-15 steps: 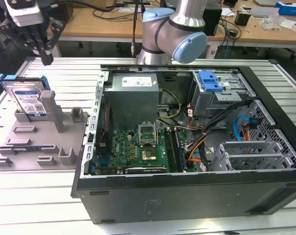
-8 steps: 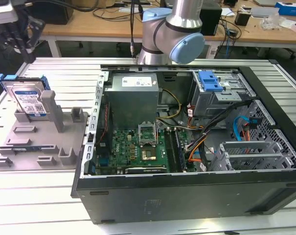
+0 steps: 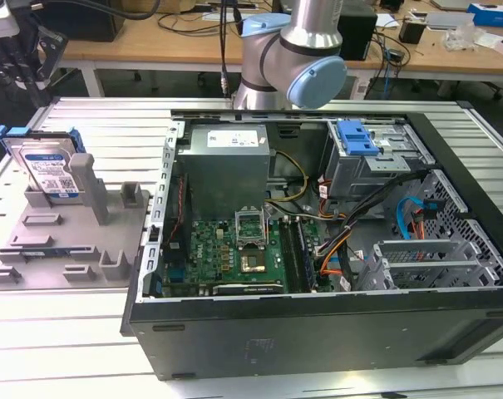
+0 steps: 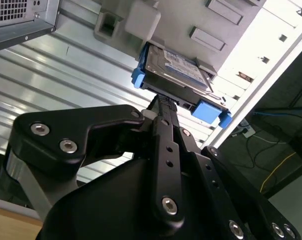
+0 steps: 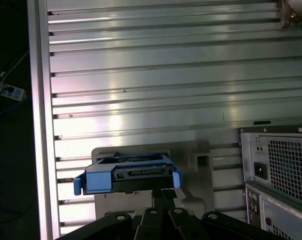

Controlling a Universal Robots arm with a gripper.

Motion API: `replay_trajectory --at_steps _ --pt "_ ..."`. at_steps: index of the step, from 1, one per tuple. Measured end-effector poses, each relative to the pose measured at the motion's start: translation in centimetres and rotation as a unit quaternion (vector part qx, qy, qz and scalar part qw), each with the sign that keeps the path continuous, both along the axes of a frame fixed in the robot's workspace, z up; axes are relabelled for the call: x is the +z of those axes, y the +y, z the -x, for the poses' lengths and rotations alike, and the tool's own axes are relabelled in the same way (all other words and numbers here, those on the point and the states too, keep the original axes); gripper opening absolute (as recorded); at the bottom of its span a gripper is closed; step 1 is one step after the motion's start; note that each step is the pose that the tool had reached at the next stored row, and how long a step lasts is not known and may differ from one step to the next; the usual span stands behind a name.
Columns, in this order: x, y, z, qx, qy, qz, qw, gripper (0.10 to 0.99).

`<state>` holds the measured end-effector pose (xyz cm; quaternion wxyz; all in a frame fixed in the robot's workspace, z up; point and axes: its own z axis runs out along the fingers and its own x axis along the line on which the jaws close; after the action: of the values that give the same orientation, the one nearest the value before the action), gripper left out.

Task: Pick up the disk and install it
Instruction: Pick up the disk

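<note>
The disk (image 3: 47, 170) stands on edge, leaning a little, in a slot of a grey plastic holder (image 3: 85, 224), at about ten o'clock in the exterior view. Its white-and-blue label faces the room, and its blue bracket pokes out at the top. Nothing grips it. In both wrist views the disk (image 4: 178, 67) (image 5: 128, 172) lies just past the tip of the black end effector (image 4: 163, 102) (image 5: 163, 192), which looks drawn together and holds nothing. Whether the tip touches the bracket I cannot tell.

The holder rests on a ribbed metal desk (image 3: 68, 332). Beside it, toward three o'clock, an open computer case (image 3: 318, 332) lies on its side. Inside are a plain grey power-supply box (image 3: 226, 162) near twelve o'clock, a green circuit board (image 3: 234, 249) below it, and a blue latch (image 3: 357, 137) at about one o'clock. The robot arm (image 3: 293, 58) rises behind the case at twelve o'clock.
</note>
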<state>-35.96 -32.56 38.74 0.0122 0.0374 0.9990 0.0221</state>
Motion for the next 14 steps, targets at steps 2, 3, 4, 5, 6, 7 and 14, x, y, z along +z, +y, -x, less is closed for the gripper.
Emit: replay_trajectory --at_steps 2,3,4,5,6,7,14 --pt "0.00 0.01 0.00 0.000 0.0000 0.0000 1.0000 0.106" --pt "0.00 0.01 0.00 0.000 0.0000 0.0000 1.0000 0.106" --pt "0.00 0.01 0.00 0.000 0.0000 0.0000 1.0000 0.106" --pt "0.00 0.02 0.01 0.000 0.0000 0.0000 1.0000 0.106" --pt "0.00 0.02 0.00 0.000 0.0000 0.0000 1.0000 0.106" --pt "0.00 0.02 0.01 0.000 0.0000 0.0000 1.0000 0.106" --pt "-0.03 0.12 0.01 0.020 0.0002 0.0000 0.9998 0.106"
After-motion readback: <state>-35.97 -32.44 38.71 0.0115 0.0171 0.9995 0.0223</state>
